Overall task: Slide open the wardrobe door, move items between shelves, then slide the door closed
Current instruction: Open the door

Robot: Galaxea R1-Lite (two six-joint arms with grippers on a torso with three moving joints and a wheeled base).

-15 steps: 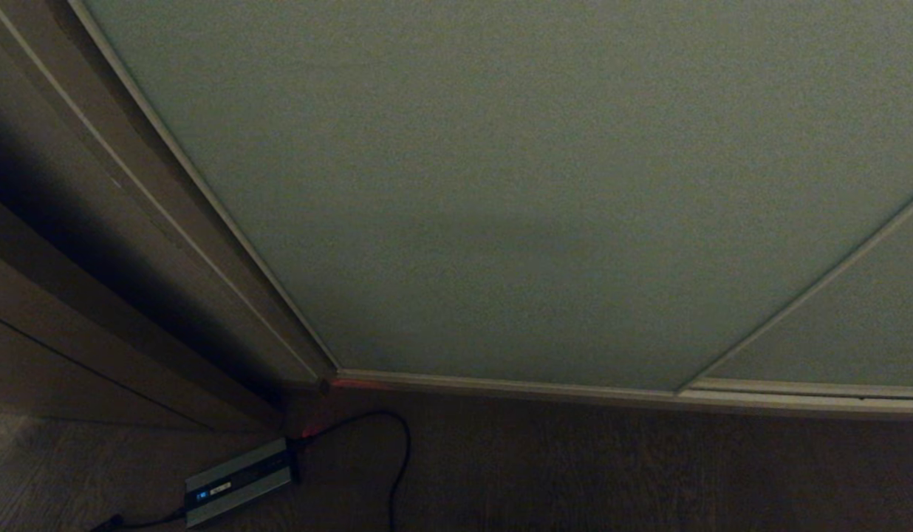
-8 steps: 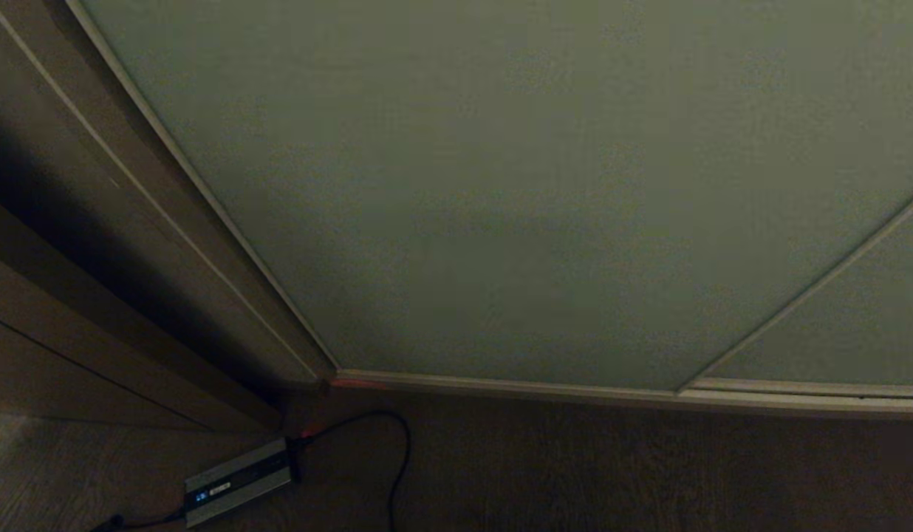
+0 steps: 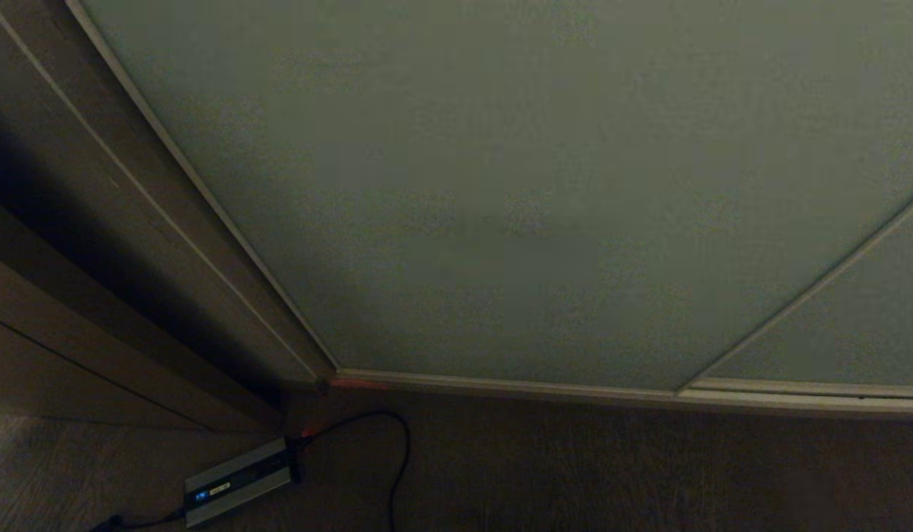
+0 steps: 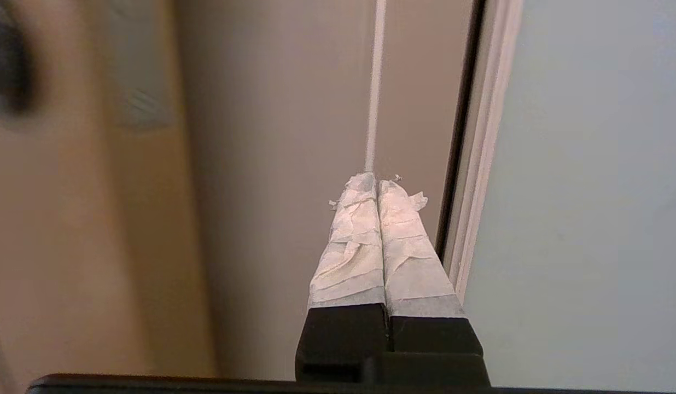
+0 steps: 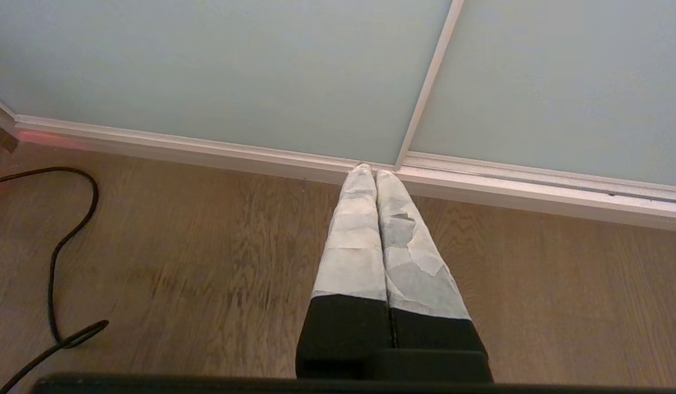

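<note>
The sliding wardrobe door [image 3: 515,185] is a big pale grey-green panel with a thin cream frame strip, standing closed across the head view. In the left wrist view my left gripper [image 4: 377,180] is shut and empty, raised in front of the brown side panel just beside the door's [image 4: 589,191] cream edge strip [image 4: 480,164]. My right gripper [image 5: 369,169] is also shut and empty; it hangs over the wooden floor and points at the door's [image 5: 207,65] bottom rail. Neither arm shows in the head view. The items and the shelves are hidden behind the door.
Dark brown wooden panels [image 3: 94,244] stand left of the door. A small grey box with a lit display [image 3: 238,480] and a black cable [image 3: 397,458] lie on the wooden floor [image 3: 648,473] by the door's left corner. A second door panel [image 3: 863,318] overlaps at the right.
</note>
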